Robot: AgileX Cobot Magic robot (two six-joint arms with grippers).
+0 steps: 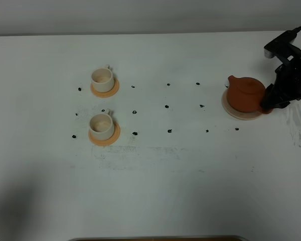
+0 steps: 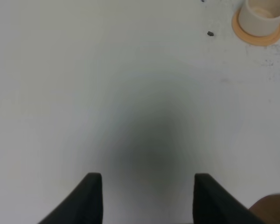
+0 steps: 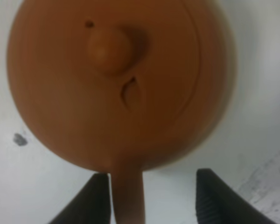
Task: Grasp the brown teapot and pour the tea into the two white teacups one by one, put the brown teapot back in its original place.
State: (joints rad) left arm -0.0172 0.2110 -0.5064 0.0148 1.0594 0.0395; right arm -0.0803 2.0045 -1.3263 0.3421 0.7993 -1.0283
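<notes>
The brown teapot (image 1: 246, 94) sits on its pale cream saucer (image 1: 241, 116) at the right of the table, spout pointing left. My right gripper (image 1: 268, 103) is at the pot's handle side. In the right wrist view the teapot (image 3: 116, 79) fills the frame, and its handle (image 3: 128, 196) lies between the open fingers, close against one finger (image 3: 91, 200) and apart from the other. The two white teacups (image 1: 102, 79) (image 1: 101, 125) stand on orange coasters at the left. My left gripper (image 2: 148, 196) hovers open over bare table, with one teacup (image 2: 261, 14) ahead of it.
Small black marks (image 1: 166, 106) dot the white table between the cups and the teapot. A brown strip (image 1: 155, 238) runs along the near edge, and a brown corner (image 2: 270, 210) shows in the left wrist view.
</notes>
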